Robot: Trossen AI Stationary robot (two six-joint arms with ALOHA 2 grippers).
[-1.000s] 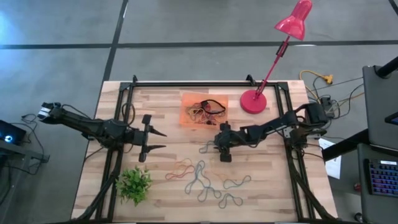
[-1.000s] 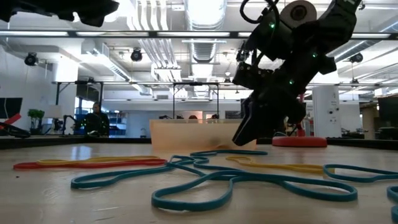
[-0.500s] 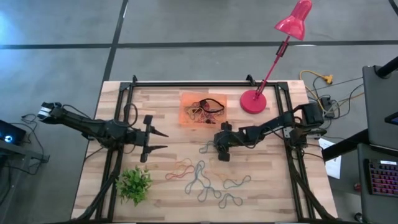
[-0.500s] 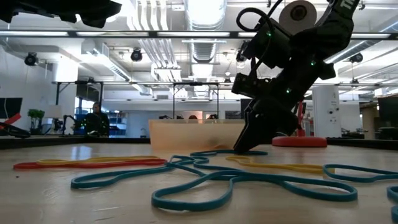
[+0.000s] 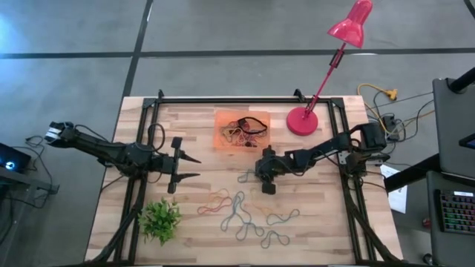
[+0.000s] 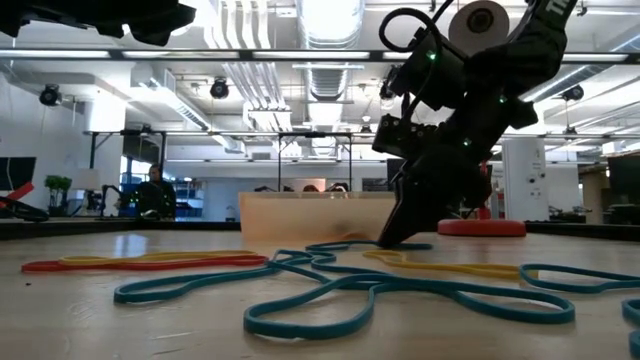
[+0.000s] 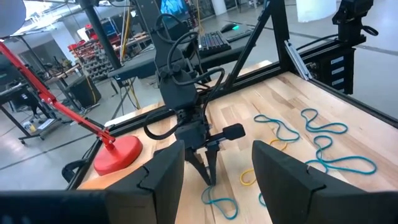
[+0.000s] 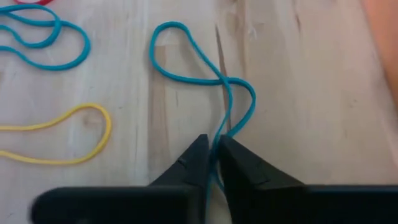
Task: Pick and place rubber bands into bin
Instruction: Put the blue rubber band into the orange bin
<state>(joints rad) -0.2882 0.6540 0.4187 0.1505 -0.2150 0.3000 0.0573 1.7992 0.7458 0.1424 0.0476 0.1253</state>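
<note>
Many rubber bands (image 5: 239,211), wooden table (image 5: 326,222), open-plan room

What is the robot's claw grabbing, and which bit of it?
The right gripper is pinching a blue rubber band at one end of its twisted loop, on the table. The left gripper holds nothing.

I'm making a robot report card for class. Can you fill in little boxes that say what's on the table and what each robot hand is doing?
Table: wooden top
Bin: orange tray near the table's back edge, several bands already inside
Loose bands: blue, red and yellow loops on the front half
Right gripper: down at the table, pinched shut on a blue band
Left gripper: open, waiting over the table's left side
Other things: green plant, red lamp
</note>
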